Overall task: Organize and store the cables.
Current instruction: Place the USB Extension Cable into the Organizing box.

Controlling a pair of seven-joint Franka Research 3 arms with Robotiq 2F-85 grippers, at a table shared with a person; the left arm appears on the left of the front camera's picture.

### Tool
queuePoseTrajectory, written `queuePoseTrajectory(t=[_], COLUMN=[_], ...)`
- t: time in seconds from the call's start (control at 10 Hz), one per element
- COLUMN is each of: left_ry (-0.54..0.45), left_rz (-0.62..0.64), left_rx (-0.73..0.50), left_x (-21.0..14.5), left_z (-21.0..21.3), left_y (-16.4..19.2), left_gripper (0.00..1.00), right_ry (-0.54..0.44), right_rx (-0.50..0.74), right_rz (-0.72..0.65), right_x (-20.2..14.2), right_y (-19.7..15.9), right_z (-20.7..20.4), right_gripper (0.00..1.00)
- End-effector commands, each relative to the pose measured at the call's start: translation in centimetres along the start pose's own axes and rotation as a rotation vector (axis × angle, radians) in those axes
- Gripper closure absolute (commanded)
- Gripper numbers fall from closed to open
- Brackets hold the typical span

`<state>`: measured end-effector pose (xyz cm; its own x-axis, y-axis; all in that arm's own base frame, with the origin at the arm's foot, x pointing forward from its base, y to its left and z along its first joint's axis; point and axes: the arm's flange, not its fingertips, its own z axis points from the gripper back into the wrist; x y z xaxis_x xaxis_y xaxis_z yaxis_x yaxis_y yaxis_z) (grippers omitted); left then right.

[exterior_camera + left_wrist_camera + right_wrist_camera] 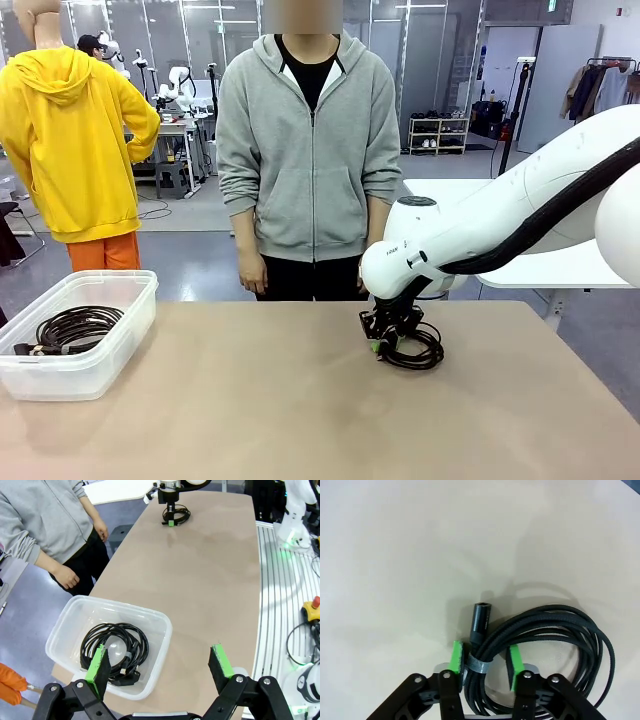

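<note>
The right arm bends down to the table point(300, 400), and its gripper point(485, 661) is closing around a black cable coil point(555, 645) right where a small grey band ties it, with a plug sticking out just past the fingers. The left gripper point(162, 669) hangs up high with its fingers wide apart, holding nothing. Just past its fingers is a clear bin point(75, 615) with more coiled cables point(117, 647) inside, and a person point(308, 160) stands across the table.
</note>
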<state>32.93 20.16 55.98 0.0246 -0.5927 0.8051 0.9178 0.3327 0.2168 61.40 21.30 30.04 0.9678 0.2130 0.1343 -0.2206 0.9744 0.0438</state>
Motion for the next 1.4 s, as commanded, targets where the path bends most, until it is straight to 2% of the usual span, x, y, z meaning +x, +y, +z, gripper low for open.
queuePoseTrajectory(t=[0.0,0.1,0.6,0.8,1.3], left_ry=[-0.029,-0.029,-0.029,-0.029,-0.029], left_rz=[-0.023,-0.023,-0.023,-0.023,-0.023], left_rx=[0.003,0.003,0.003,0.003,0.003], left_x=[0.0,0.0,0.0,0.0,0.0], left_z=[-0.1,-0.1,-0.1,-0.1,-0.1], left_y=[-0.3,-0.3,-0.3,-0.3,-0.3], left_gripper=[0.00,0.00,0.00,0.00,0.00], right_ry=[0.011,0.018,0.008,-0.008,-0.008], right_rx=[-0.047,-0.052,-0.076,-0.055,-0.055], right_rz=[-0.035,-0.034,-0.010,0.021,0.021], right_x=[0.0,-0.1,-0.8,-0.1,-0.1], right_y=[1.5,1.7,2.5,1.4,1.4], right_z=[-1.0,-1.2,-0.9,0.1,0.1], right_gripper=[0.97,1.00,1.00,1.00,1.00])
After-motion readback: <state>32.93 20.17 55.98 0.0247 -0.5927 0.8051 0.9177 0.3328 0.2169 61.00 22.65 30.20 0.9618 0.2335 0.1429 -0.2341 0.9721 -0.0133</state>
